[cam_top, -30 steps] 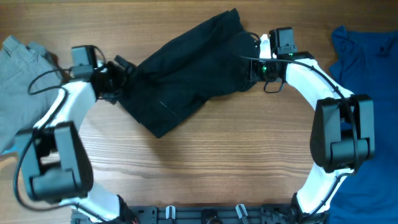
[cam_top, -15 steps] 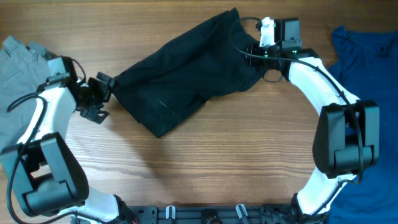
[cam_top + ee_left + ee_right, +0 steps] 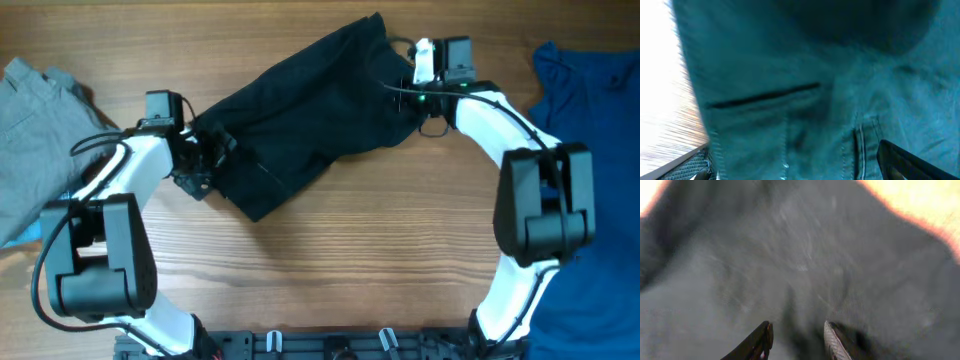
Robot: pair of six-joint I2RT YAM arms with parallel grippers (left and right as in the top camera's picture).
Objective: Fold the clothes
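The clothes in play are black shorts [image 3: 300, 110], lying diagonally across the middle of the table. My left gripper [image 3: 212, 155] is at their lower-left end. In the left wrist view the stitched fabric [image 3: 805, 100] fills the picture, and the gripper [image 3: 800, 167] is open wide with the cloth spread between its fingers. My right gripper [image 3: 410, 85] hovers at the shorts' upper-right end. In the right wrist view its fingers [image 3: 762, 340] stand a little apart over the dark fabric [image 3: 805, 260], and the gripper [image 3: 797, 339] holds nothing that I can see.
A grey garment [image 3: 35, 110] lies bunched at the table's left edge. A bright-blue garment [image 3: 590, 90] covers the right edge. Bare wooden tabletop [image 3: 330, 250] runs along the front between the two arm bases.
The left arm swung out to the left, off the shorts, and has come back onto their lower-left end. The right gripper shifted slightly up along the upper-right end. The shorts hardly moved.
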